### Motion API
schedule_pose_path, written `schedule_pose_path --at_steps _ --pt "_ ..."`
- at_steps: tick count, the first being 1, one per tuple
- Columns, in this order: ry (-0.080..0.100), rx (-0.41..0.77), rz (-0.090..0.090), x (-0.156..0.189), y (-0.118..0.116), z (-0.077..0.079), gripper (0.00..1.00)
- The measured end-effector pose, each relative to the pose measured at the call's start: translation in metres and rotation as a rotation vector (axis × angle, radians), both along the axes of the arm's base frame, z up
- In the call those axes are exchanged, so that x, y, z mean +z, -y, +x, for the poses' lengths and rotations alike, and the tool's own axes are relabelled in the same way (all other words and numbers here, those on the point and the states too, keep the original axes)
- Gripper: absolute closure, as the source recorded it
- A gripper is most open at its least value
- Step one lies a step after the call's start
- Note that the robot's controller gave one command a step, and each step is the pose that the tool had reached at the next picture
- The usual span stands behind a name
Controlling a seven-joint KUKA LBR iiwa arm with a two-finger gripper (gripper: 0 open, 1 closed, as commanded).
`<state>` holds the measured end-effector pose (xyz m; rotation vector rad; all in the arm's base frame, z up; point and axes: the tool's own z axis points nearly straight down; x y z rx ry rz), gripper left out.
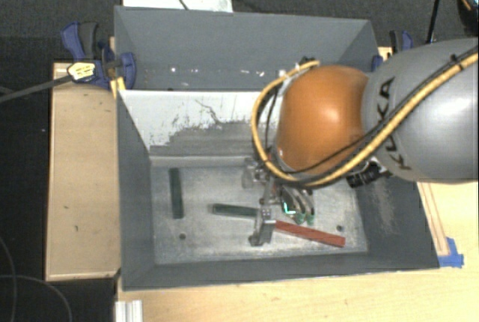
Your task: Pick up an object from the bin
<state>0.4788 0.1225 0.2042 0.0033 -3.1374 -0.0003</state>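
Observation:
My gripper (261, 229) hangs low over the middle of the bin floor, under the arm's orange cover. A dark green flat bar (234, 211) lies just to its left, with its right end reaching the gripper. A red stick (311, 235) lies slanted on the floor right beside the gripper on its right, its left end close to the gripper's tip. Whether either thing is touched I cannot tell.
A second dark green bar (176, 193) lies upright along the left part of the floor, apart from the others. The arm and its orange cover hide the back right of the bin. The bin's sloped walls rise on all sides.

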Motion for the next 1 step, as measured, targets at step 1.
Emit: schedule_pose_path --at_steps 1 --pt "0.000 0.088 -0.001 -0.1240 0.0146 0.0299 0.00"
